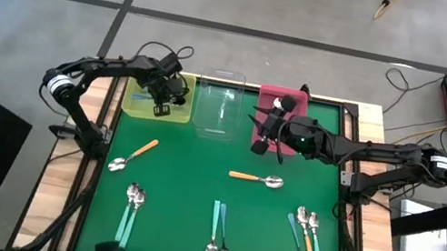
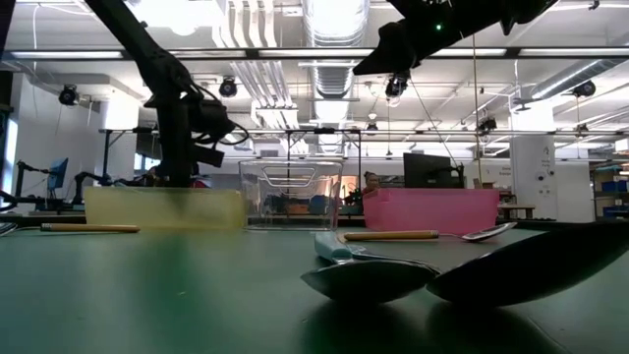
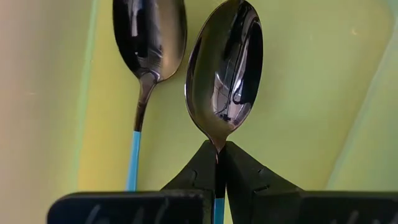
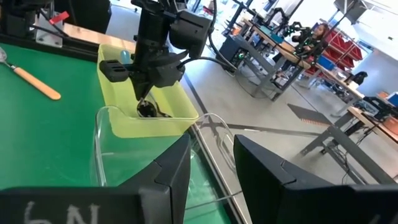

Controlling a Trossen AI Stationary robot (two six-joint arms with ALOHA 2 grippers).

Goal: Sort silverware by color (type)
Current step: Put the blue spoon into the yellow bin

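Now left gripper (image 3: 219,163) over yellow bin (image 1: 137,103), jaws pinching a teal spoon (image 3: 225,74); right gripper (image 4: 211,163) by pink bin (image 1: 268,94), jaws apart.

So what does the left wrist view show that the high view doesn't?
Only the left wrist: the left fingers pinch a teal-handled dark spoon at its neck, a second one lying beside it. Only the high view: the spoons on the mat, the clear bin, pink bin and right gripper. Both: the yellow bin.
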